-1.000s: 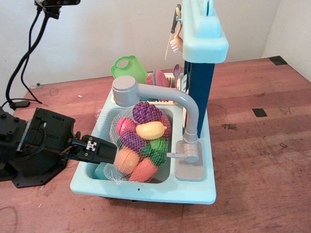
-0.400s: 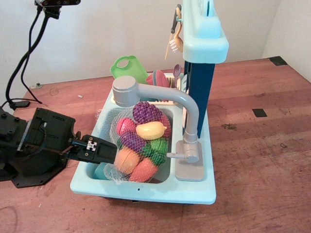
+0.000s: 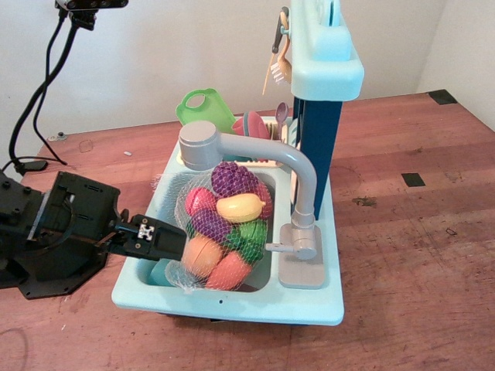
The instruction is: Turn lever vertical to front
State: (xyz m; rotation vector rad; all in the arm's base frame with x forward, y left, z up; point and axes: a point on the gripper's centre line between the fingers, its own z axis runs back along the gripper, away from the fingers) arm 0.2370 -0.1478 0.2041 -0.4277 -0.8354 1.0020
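We find the black pincer [image 3: 176, 246] low over the left rim of the pale blue plastic toy sink [image 3: 232, 305], its tip pressed against the white mesh bag of coloured plastic fruit [image 3: 222, 230] that fills the basin. Whether it is clenched on the netting or merely beside it we cannot tell; the fingertips are lost against the bag.

The bag sits heaped in the basin under the big curved grey plastic faucet spout [image 3: 255, 151], so it stands squarely between the pincer and the far side of the sink.

The lever [image 3: 277, 247], a thin grey plastic rod sticking out of a short grey knob at the faucet base, lies across the bag from the pincer, at about its height, with the rod's free end pointing toward the pincer. They are well apart.

We judge the reach must go over or around the fruit. The sink rests on a reddish wooden desk [image 3: 402, 255].
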